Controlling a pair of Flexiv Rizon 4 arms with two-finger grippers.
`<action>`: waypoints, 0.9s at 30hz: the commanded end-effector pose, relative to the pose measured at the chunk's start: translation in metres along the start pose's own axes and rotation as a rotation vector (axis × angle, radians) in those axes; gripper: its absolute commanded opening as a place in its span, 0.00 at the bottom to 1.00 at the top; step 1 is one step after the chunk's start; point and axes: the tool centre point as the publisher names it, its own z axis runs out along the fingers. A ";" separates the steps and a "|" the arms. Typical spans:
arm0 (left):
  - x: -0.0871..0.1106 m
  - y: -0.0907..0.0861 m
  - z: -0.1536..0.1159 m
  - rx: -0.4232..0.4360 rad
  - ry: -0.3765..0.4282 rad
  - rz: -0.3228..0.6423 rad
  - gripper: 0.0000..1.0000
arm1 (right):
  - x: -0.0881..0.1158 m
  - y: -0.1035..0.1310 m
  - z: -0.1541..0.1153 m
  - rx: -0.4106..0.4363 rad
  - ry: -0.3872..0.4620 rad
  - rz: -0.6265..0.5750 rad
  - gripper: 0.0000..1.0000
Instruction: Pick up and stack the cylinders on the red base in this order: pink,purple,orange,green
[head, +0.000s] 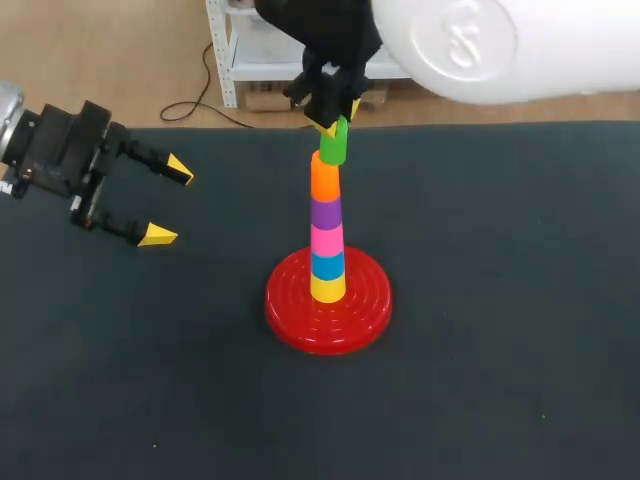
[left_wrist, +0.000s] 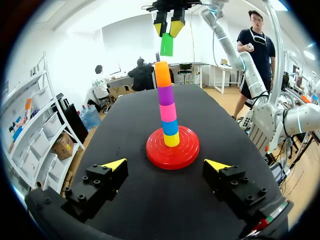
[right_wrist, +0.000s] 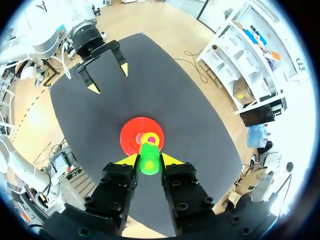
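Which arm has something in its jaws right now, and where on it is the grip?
The right gripper holds the green cylinder by its upper end, jaws on opposite sides. The left gripper is open and holds nothing.

The red base (head: 300, 312) sits on the dark table (head: 520, 380), near its middle.

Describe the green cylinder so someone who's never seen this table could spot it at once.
Find the red base in the middle of the dark table; a tower of coloured cylinders rises from it. The green cylinder hangs right above the orange cylinder on top, the only one off the stack, gripped by the yellow-tipped fingers of the right gripper.
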 end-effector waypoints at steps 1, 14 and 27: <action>0.001 0.000 0.000 0.000 -0.003 0.003 1.00 | -0.007 -0.001 0.003 -0.007 0.018 0.002 0.00; 0.001 0.000 0.000 0.000 -0.003 0.003 1.00 | -0.017 -0.005 0.008 -0.027 0.051 0.019 0.00; 0.001 0.000 0.000 0.000 -0.003 0.003 1.00 | -0.016 -0.005 0.018 -0.035 0.081 0.035 0.00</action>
